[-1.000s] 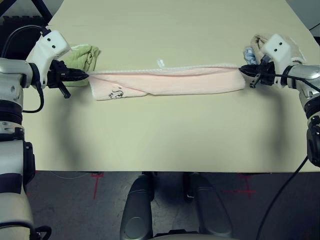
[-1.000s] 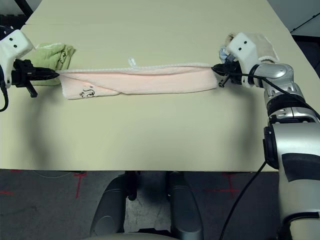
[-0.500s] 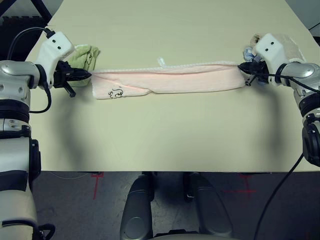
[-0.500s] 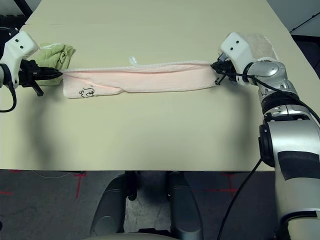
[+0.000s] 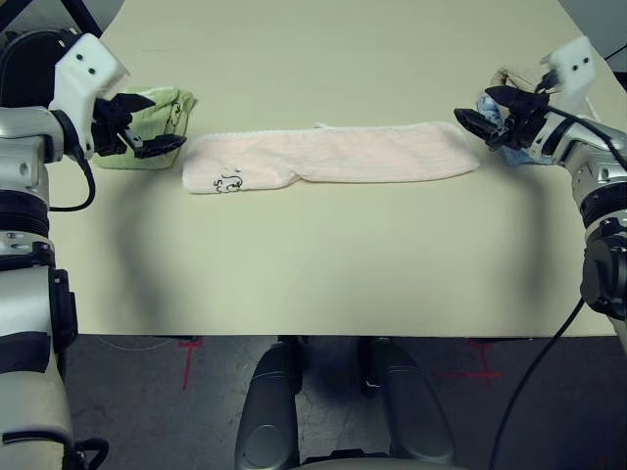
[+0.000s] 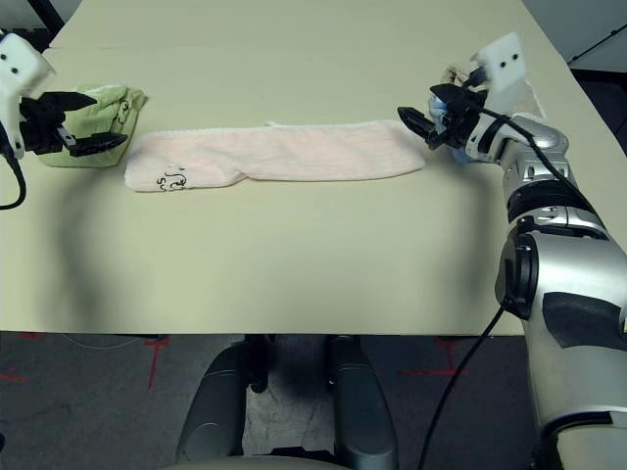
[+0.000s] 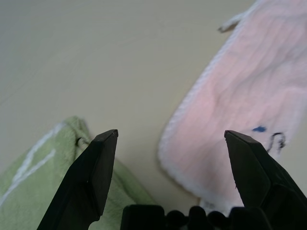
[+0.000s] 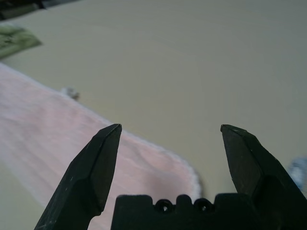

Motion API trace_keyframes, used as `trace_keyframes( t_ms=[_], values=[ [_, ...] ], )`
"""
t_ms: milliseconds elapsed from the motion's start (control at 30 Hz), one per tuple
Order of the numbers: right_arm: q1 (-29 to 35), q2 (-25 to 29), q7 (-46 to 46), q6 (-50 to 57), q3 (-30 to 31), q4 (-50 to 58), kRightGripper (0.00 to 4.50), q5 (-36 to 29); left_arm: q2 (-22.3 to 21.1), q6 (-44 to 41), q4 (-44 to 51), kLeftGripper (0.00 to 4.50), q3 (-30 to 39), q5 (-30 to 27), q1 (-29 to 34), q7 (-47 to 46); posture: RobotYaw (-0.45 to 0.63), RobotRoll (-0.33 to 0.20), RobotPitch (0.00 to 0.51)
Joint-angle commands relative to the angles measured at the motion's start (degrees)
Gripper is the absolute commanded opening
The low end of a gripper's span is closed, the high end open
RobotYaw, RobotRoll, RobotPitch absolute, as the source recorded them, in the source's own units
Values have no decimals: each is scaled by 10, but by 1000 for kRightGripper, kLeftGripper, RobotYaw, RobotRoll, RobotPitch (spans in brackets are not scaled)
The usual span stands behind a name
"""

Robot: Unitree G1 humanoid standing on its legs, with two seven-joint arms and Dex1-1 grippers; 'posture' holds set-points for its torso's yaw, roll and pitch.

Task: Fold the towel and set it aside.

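The pale pink towel (image 5: 343,155) lies flat on the table as a long narrow strip running left to right. Its dark motif (image 5: 227,181) is near the left end. My left gripper (image 5: 168,119) is open just off the towel's left end, over the light green towel, holding nothing. In the left wrist view the pink towel's end (image 7: 240,100) lies ahead, between the spread fingers (image 7: 93,172). My right gripper (image 5: 472,104) is open just above the towel's right end, with nothing in it. The right wrist view looks past the right gripper (image 8: 170,128) onto the pink towel (image 8: 53,129).
A light green towel (image 5: 167,110) is bunched at the far left, close to the pink towel's end. A beige towel (image 5: 512,76) with a blue one (image 5: 490,104) sits behind the right gripper. The table's front edge (image 5: 323,333) runs near my body.
Both grippers have let go of the towel's ends, opened and drawn up and back a little. The towel has settled flat on the table.
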State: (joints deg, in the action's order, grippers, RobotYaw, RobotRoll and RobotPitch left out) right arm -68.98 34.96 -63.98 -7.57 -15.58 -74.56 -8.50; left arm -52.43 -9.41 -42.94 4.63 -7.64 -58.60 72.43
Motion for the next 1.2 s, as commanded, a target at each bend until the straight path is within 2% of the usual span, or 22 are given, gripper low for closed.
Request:
trace_keyframes(
  t_ms=[33, 133, 267, 333, 500, 633, 900, 1200],
  values=[
    [6, 4, -87, 57, -12, 6, 4478, -25, 14, -96, 105, 4494, 40, -90, 51, 34, -24, 0, 242],
    [16, 1, -136, 92, -6, 13, 4478, -29, 30, -122, 171, 4494, 55, -126, 95, 28, -24, 0, 244],
    [27, -9, -168, 135, 0, 26, 4478, -33, 50, -110, 211, 4494, 53, -144, 129, 29, -23, 0, 244],
    [32, -19, -166, 139, 2, 41, 4478, -34, 61, -80, 214, 4494, 49, -142, 138, 28, -23, 0, 244],
    [51, -35, -153, 119, 5, 69, 4478, -33, 80, 63, 186, 4494, 32, -103, 171, 32, -26, 0, 244],
    [52, -39, -155, 161, 4, 84, 4478, -42, 76, 101, 170, 4494, 13, -91, 196, 51, -33, 0, 246],
    [42, 14, -138, 387, -3, 82, 4478, -70, 63, 107, 159, 4494, 2, -94, 218, 77, -32, 0, 244],
    [96, 93, -141, 482, -10, 86, 4478, -85, 63, 107, 142, 4494, 18, -107, 218, 74, -44, 0, 243]
  ],
)
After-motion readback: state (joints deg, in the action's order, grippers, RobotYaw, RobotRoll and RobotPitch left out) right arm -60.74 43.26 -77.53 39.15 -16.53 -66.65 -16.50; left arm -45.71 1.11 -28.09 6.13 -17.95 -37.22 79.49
